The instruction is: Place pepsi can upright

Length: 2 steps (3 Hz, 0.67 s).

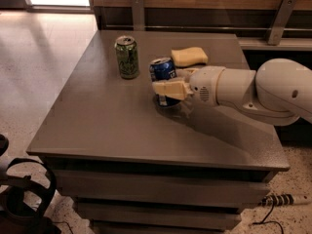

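Observation:
The pepsi can (163, 70), blue with a silver top, is held slightly tilted over the grey table (107, 121), right of the middle. My gripper (165, 73) reaches in from the right at the can's height. Its fingers are closed on the can, one cream finger (171, 88) in front of it and the other (190, 56) behind it. The front finger hides part of the can's side, and the can is held over the table with its base showing below that finger.
A green patterned can (126, 57) stands upright left of the blue can, about a can's width away. My white arm (253, 89) crosses the table's right side. A wall ledge with metal brackets (280, 18) runs behind the table.

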### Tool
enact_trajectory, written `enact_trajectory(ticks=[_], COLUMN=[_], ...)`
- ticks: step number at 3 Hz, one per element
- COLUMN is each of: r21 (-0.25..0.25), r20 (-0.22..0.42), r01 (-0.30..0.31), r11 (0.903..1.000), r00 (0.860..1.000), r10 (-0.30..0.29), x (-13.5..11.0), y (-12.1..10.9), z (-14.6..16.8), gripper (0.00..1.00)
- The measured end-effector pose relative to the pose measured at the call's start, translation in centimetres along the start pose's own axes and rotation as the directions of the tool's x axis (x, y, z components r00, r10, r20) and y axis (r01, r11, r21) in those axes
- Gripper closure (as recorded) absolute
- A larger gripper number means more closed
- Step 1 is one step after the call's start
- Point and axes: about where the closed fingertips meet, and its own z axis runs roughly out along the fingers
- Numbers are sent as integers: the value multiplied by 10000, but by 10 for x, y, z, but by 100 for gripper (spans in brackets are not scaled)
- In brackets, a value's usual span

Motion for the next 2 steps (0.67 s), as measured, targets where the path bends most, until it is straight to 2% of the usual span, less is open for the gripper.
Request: enact_trajectory(ticks=[2], r21=[150], r20=[505], r01=[417], r11=[9990], r00=[9978], r10=[-424], x=[12], y=[-6], z=[-2], gripper=[100])
